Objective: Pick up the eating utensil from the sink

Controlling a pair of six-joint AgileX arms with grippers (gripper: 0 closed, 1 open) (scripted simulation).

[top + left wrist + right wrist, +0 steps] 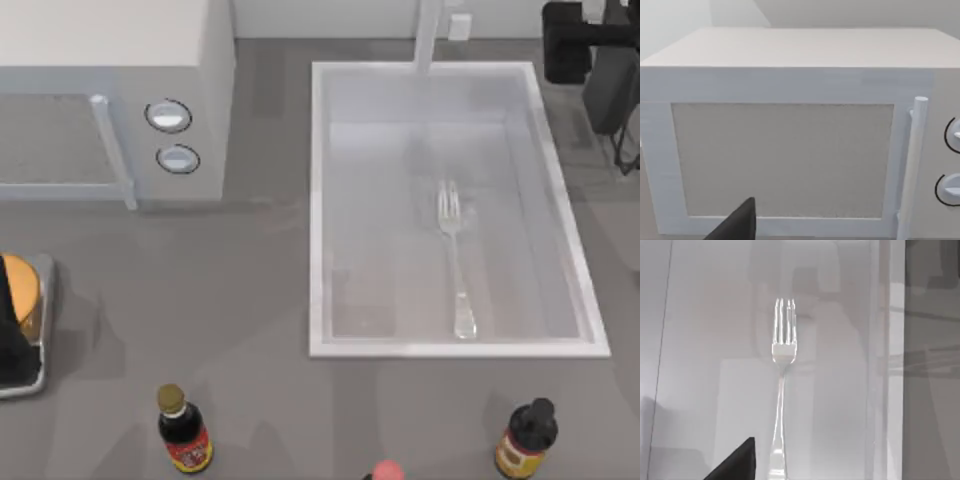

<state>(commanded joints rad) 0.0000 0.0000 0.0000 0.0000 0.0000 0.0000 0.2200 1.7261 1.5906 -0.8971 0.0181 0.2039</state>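
Right now your fork (455,255) lies flat on the floor of the sink (320,200), toward the basin's right half, untouched. Nearest you, along the front edge of the worktop (250,300), stand two dark sauce bottles (183,430); next comes the fork's broad handle end, and its long axis runs straight from front to back, with the four tines pointing toward the faucet post (428,35) at the far short side. I judge it light, stiff and slippery on the smooth basin, so take it across the narrow neck just below the tines, or at mid-handle, pinching its thin sides. The right wrist view looks down along the fork (782,370), handle end nearest; whether those fingers are apart or together, you cannot tell. Your left arm idles facing the microwave (790,150); its fingers cannot be judged either.
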